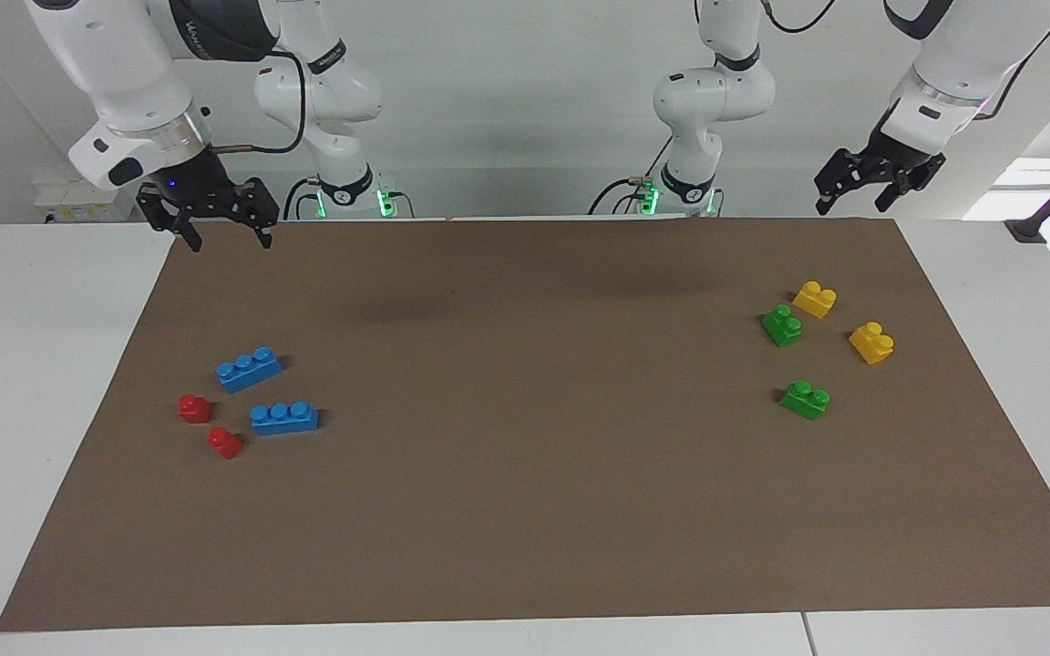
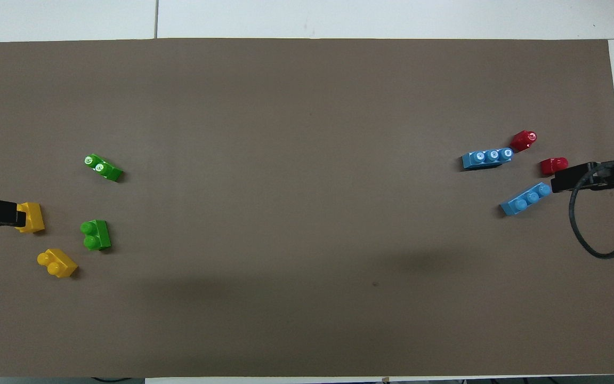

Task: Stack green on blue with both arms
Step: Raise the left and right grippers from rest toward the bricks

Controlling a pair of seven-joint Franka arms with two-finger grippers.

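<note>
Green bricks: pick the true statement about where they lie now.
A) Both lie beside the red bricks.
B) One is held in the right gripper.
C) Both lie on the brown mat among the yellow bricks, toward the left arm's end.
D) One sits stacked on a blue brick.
C: both green bricks rest on the brown mat by the yellow bricks, toward the left arm's end, apart from the blue bricks.
</note>
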